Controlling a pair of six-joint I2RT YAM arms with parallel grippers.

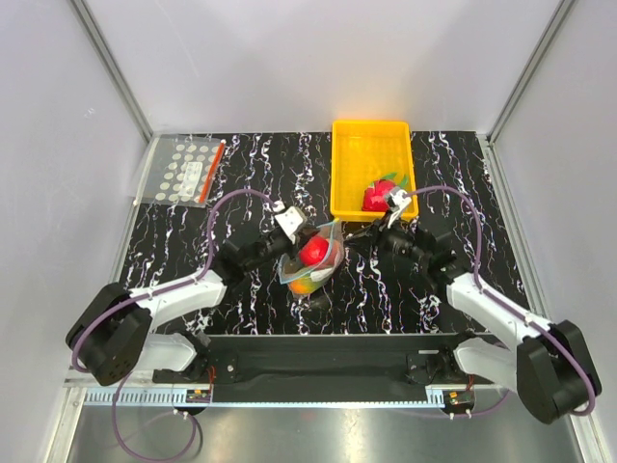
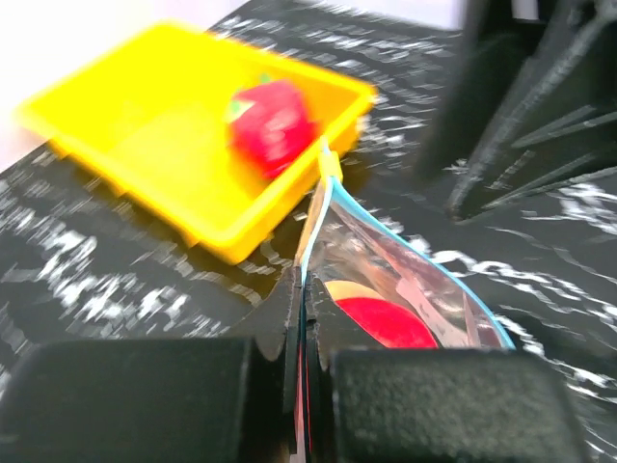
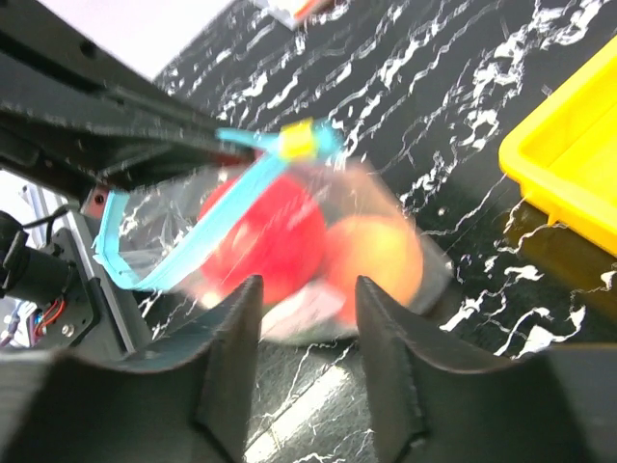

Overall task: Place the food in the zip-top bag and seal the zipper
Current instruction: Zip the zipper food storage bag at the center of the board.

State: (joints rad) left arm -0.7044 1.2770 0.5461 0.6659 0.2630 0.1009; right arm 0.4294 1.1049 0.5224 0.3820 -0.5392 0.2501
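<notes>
The clear zip-top bag [image 1: 318,258] lies in mid-table with its pale blue zipper [image 3: 183,246] gaping open and a yellow slider tab [image 3: 301,140] at one end. Inside it are the red apple [image 1: 311,251] and the peach-orange fruit [image 1: 303,285]; both also show in the right wrist view, the apple [image 3: 265,231] left of the peach one [image 3: 376,256]. My left gripper [image 1: 292,234] is shut on the bag's mouth edge [image 2: 307,289]. My right gripper [image 1: 371,230] is open and empty [image 3: 304,299], just right of the bag. A red-and-green toy fruit [image 1: 378,196] lies in the yellow tray [image 1: 347,174].
The yellow tray stands at the back, just behind my right gripper; its corner shows in the right wrist view [image 3: 569,154]. A flat clear bag with white dots and a red strip [image 1: 188,169] lies at the far left back. White walls close the table.
</notes>
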